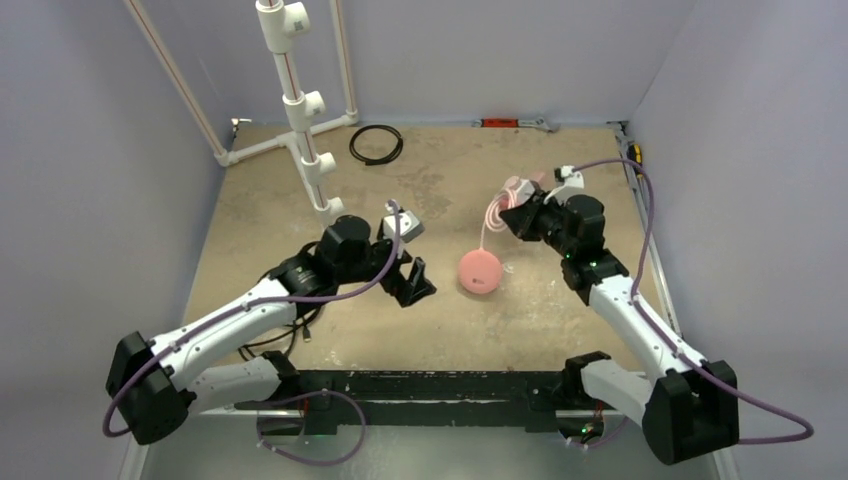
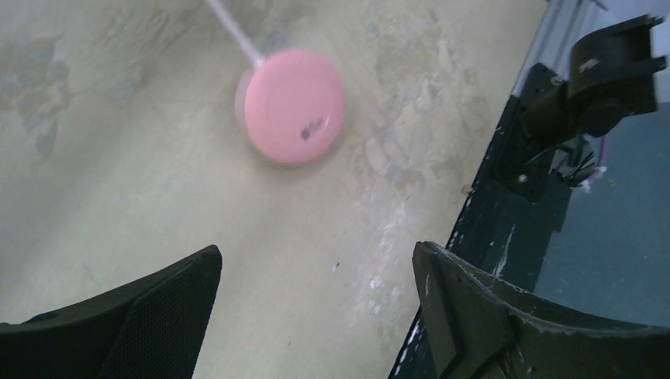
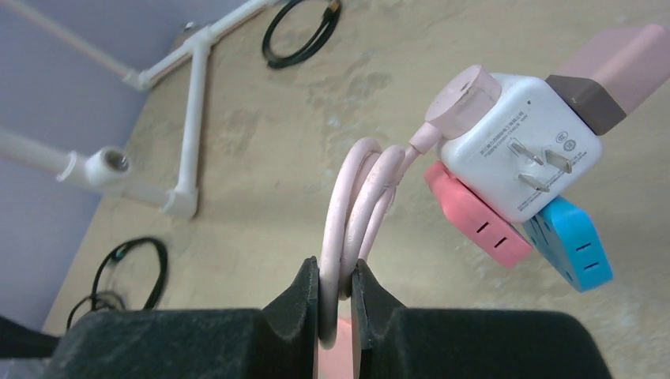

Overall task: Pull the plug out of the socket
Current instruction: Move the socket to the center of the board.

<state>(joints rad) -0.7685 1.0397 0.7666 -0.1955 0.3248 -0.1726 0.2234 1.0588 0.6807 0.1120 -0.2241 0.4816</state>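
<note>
Pinching cable [image 3: 348, 213], right claw [image 3: 336, 304]; socket [image 3: 513, 142] clear only wrist view; left claw [image 2: 316, 253] agape.

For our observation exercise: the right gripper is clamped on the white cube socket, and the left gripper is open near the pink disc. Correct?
No. The right wrist view shows the right gripper clamped on the looped pink cable, not the white cube socket. The rest holds.

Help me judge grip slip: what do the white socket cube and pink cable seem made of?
The socket looks like hard, smooth white plastic: crisp edges, printed marks. The pink cable looks rubbery and matte, bending in tight loops; exact polymer unclear.
</note>
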